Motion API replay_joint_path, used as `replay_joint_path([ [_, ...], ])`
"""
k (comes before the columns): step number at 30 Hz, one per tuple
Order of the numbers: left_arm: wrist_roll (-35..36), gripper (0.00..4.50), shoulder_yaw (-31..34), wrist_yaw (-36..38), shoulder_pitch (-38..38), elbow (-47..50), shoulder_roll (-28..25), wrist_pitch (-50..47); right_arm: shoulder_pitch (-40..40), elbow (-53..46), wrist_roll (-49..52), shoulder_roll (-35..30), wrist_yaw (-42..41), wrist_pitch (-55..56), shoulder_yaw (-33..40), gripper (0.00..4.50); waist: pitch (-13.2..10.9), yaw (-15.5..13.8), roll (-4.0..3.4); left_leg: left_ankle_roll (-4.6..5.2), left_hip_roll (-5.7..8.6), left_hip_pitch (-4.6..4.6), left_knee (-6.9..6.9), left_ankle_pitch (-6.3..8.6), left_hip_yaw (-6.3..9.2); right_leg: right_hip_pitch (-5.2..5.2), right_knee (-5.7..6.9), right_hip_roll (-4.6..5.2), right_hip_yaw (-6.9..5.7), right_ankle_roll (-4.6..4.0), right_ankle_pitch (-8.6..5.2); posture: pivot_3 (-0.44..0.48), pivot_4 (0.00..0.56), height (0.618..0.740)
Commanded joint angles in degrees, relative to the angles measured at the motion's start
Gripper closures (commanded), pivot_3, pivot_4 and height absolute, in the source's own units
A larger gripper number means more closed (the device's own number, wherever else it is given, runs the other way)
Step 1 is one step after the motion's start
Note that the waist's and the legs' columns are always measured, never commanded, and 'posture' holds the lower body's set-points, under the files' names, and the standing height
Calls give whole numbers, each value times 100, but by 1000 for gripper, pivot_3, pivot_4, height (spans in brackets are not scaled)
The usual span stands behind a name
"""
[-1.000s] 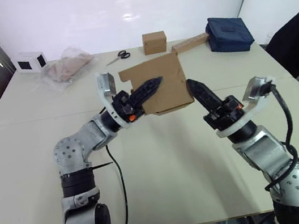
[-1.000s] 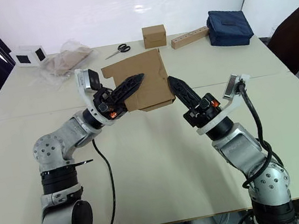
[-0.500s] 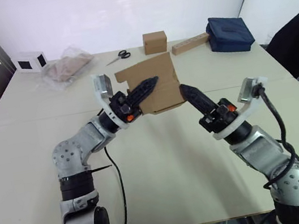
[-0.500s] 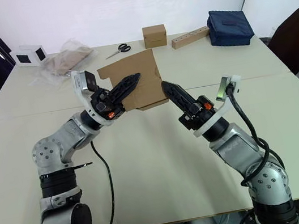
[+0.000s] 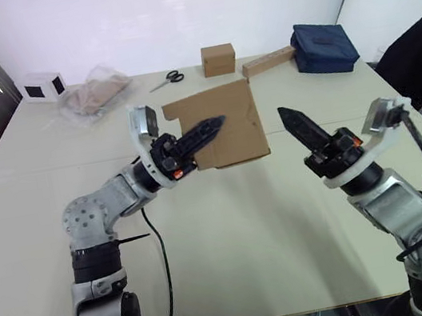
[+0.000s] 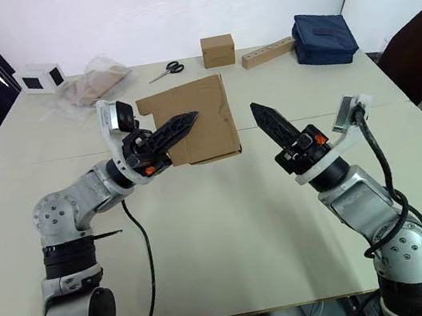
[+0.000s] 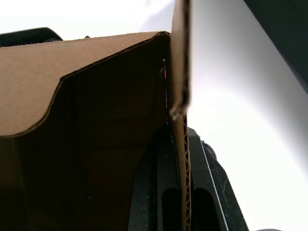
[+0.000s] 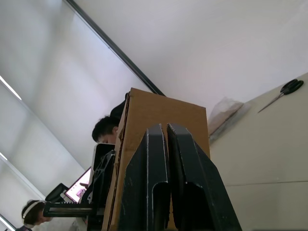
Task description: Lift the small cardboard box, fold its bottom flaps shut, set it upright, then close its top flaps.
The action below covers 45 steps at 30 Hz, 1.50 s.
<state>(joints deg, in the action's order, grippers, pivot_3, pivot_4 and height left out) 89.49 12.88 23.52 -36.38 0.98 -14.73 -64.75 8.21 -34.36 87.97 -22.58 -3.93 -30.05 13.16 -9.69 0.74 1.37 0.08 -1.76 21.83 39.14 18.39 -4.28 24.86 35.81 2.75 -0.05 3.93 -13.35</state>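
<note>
One box (image 5: 226, 127) | our left gripper (image 5: 205, 129) pinches its wall | right gripper (image 5: 294, 124) closed, empty, apart | light, bendy card, we think; hold by a wall edge

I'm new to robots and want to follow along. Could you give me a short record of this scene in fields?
held item: small cardboard box, lifted off the table
holder: left gripper, clamped on a box wall
other arm: right gripper, shut, apart from the box
far edge of table: scissors, neat brown box, blue bag
</note>
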Motion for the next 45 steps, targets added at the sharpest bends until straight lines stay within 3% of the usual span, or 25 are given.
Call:
replay_joint_path([
  [1,179,4500,-3,84,-109,126,-43,15,39,-80,32,-94,-35,18,93,4423,0,-2,0,0,0,0,0,0,0,0,0,0,0,0,0,0,150,740],
  [7,158,4500,-103,95,-130,149,9,32,194,-357,-571,-51,-154,-329,-844,4423,0,3,0,0,-2,4,0,0,0,6,1,-2,0,0,0,0,150,740],
  [14,210,4500,-213,70,-93,233,43,-39,211,-323,-849,-44,-332,-422,-1039,4423,0,-8,0,0,3,30,1,0,3,24,-2,4,-3,2,1,0,150,740],
  [21,-227,4500,-297,569,-332,161,-519,-289,-1,-377,-509,-521,-333,-333,-203,4423,0,-13,0,-1,2,53,1,-1,3,49,-2,1,-5,14,8,0,150,740],
  [25,-823,4500,-577,1412,-713,-2,-1159,-483,-390,-493,-426,-989,-513,-382,283,4423,0,-10,0,-1,4,52,1,-1,1,48,-2,0,-5,2,1,0,150,740],
  [31,-2334,4500,-1589,3098,-1531,-331,-2046,-219,-1198,-869,-1141,-2097,-1267,-731,640,4423,0,-16,0,-1,14,51,1,-1,1,49,-4,-7,-6,0,0,0,150,740],
  [35,-3993,4500,-2805,4422,-2290,-628,-2473,786,-1542,-1036,-1748,-2751,-1735,-945,728,4423,0,-19,0,-1,17,50,1,-1,-1,50,-3,-8,-3,0,0,0,150,740],
  [41,-7024,4500,-4799,5252,-3020,-1058,-2338,3407,-1417,-1106,-2123,-2992,-1871,-1005,623,4423,0,-82,0,4,20,58,1,2,2,48,-23,-8,-1,-1,0,0,150,740],
  [45,-7714,4500,-5268,6042,-3036,-949,-2230,4297,-1272,-1048,-2226,-2903,-1873,-1036,468,4423,0,-122,0,23,13,72,1,13,-4,55,-43,-15,3,-1,0,0,150,740],
])
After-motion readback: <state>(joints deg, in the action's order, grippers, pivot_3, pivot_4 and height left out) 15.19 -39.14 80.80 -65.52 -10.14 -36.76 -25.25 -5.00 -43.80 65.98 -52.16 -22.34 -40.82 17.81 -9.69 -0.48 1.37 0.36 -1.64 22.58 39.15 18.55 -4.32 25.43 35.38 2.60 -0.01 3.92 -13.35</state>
